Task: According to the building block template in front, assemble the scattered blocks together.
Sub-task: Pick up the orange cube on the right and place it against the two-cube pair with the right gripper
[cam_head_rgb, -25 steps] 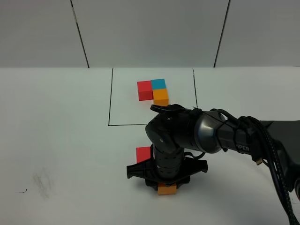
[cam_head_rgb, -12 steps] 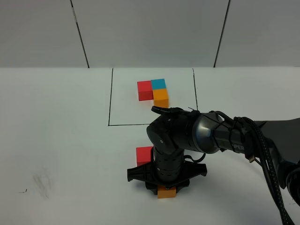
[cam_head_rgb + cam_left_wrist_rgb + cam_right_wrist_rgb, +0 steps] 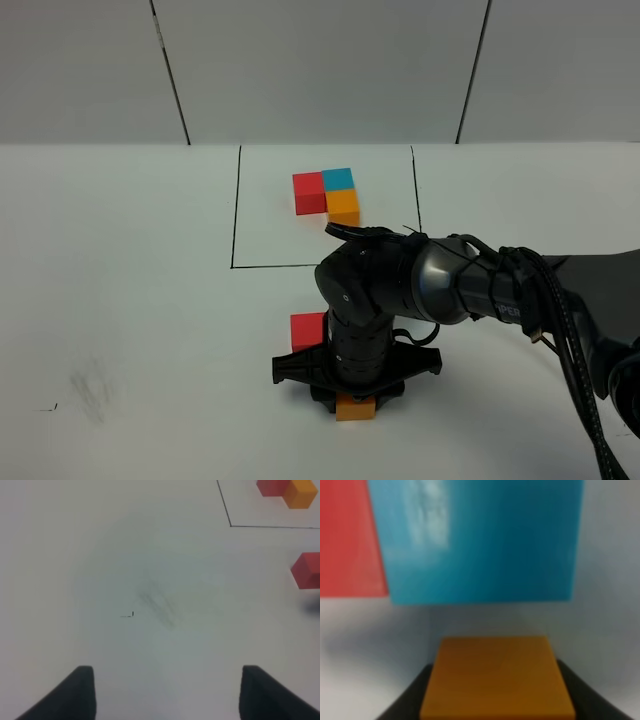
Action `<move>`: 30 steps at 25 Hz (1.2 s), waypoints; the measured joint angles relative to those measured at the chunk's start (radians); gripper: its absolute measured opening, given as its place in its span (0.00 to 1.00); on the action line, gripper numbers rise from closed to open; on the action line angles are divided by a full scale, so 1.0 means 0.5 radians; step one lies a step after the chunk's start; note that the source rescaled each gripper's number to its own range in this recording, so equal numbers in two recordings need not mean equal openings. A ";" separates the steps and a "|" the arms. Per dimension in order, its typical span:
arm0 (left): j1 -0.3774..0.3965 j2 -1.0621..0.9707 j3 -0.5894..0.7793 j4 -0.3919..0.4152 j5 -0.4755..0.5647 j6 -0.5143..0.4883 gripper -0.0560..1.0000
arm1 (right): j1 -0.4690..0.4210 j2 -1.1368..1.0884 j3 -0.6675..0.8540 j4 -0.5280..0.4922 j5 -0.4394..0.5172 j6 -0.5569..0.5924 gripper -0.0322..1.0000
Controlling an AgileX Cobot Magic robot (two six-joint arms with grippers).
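no brand or label reads clearly anywhere; the only writing is a few pale letters on the right arm's [image 3: 440, 285] forearm in the high view, too blurred to make out. on the white bench [image 3: 120, 300] the building block template [image 3: 328, 194] sits inside the thin black drawn rectangle [image 3: 236, 210], toward the far side: a red cube and a blue cube side by side with an orange cube touching the blue one on its near side. the scattered blocks lie nearer, outside the frame. the red block [image 3: 305, 329] rests on the bench just left of the right arm's wrist, and the orange block [image 3: 355, 406] pokes out under the right hand [image 3: 355, 395], whose dark fingers are closed on its two sides. the high view hides the blue block behind the arm; the right wrist view shows it plainly, the blue block [image 3: 480, 540] lying just beyond the held orange one with a narrow strip of bench between them, and the red block's edge touching the blue one's side. the left wrist view alone shows the left hand [image 3: 167, 695], its two dark fingertips spread wide apart over bare bench with nothing between them, a faint grey smudge [image 3: 157, 602] ahead of it, and the red block and a corner of the template at the frame's edge.
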 joint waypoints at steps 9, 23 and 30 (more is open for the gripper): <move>0.000 0.000 0.000 0.000 0.000 0.000 0.97 | -0.016 0.002 -0.021 0.000 -0.066 -0.042 0.05; 0.000 0.000 0.000 0.000 0.000 0.000 0.97 | -0.016 0.002 -0.021 0.000 -0.099 -0.051 0.05; 0.000 0.000 0.000 0.000 0.000 0.000 0.97 | -0.016 0.002 -0.022 0.000 -0.126 -0.053 0.05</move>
